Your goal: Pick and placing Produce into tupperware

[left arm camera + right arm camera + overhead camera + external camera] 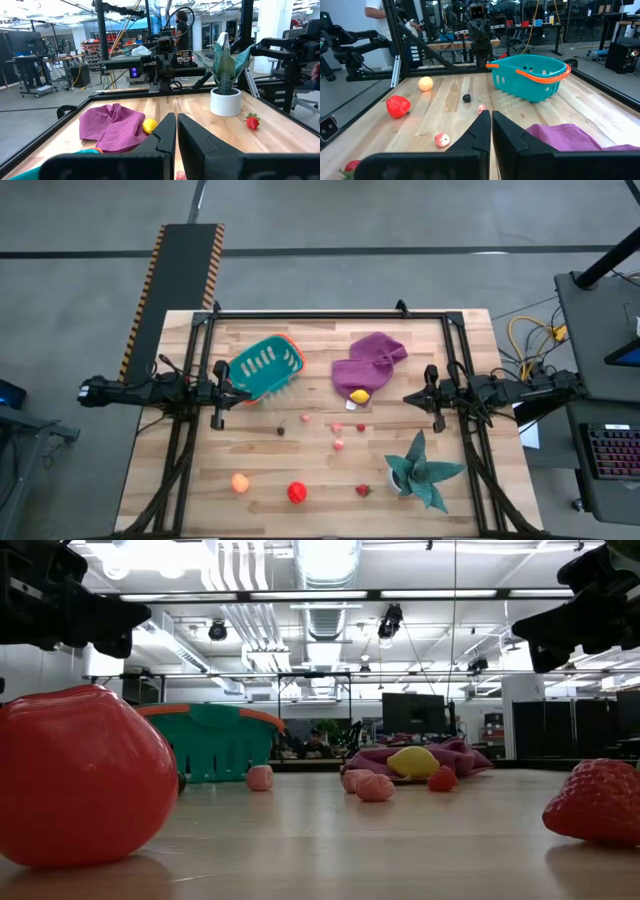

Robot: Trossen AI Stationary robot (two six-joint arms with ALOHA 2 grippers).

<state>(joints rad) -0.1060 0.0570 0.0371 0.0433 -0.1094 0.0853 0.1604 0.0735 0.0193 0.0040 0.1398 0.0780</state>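
The yellow fruit (pixel 359 395) sits at the near edge of the purple cloth (pixel 368 361), in full view. The teal basket (pixel 266 366) lies left of the cloth, at the far side of the table (pixel 320 490); from above nothing shows inside it, though its far wall hides a corner.

Loose on the table I count one orange ball (pixel 239 482), one red pepper (pixel 297 493) and one strawberry (pixel 363 490), all along the near edge, well apart from the basket. Between them and the basket lie about four small pink or red bits (pixel 338 445) and one dark bit (pixel 281 430); they are too small to name surely.

A teal spiky plant (pixel 420 473) in a white pot stands near the strawberry, on the side away from the basket.

The left tool (pixel 222 393) hangs clenched and empty just beside the basket. The right tool (pixel 408 397), also clenched and empty, hangs near the cloth's far side from the basket.
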